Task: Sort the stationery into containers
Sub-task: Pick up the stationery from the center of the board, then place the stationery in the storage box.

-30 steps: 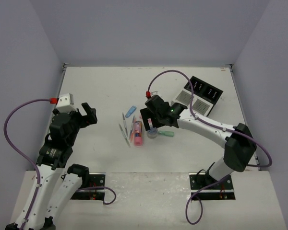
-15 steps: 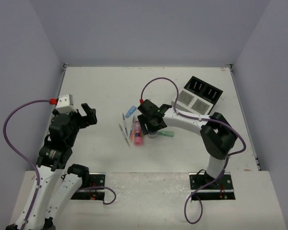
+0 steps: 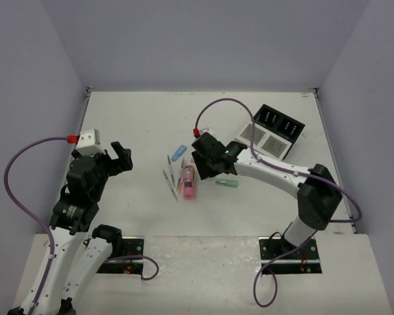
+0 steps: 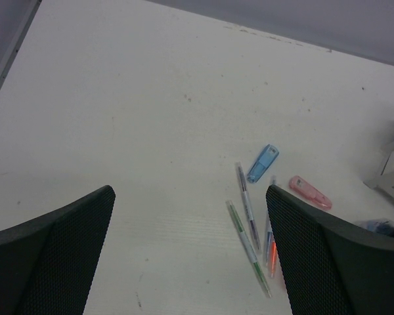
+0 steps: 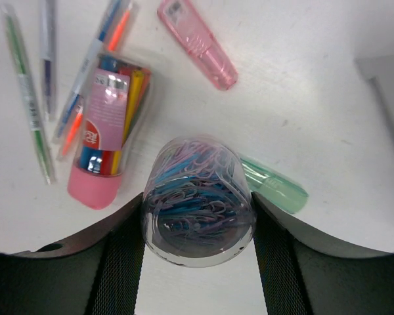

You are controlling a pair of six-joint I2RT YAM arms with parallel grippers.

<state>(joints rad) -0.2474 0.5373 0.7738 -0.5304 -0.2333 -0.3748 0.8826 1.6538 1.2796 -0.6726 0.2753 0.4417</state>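
My right gripper is shut on a round clear tub of blue and purple paper clips and holds it above the table. Below it lie a pink-capped cylinder of coloured sticks, a pink capsule, a green capsule and thin pens. From above I see the cylinder, the green capsule, a blue capsule and the pens. The white-and-black organizer stands at the back right. My left gripper is open and empty, left of the pile.
The left wrist view shows the blue capsule, the pink capsule and pens ahead and to the right of the open fingers. Grey walls enclose the table on three sides.
My right gripper has closed on the paper-clip tub and lifted it off the table beside the green capsule. The left arm has not moved.
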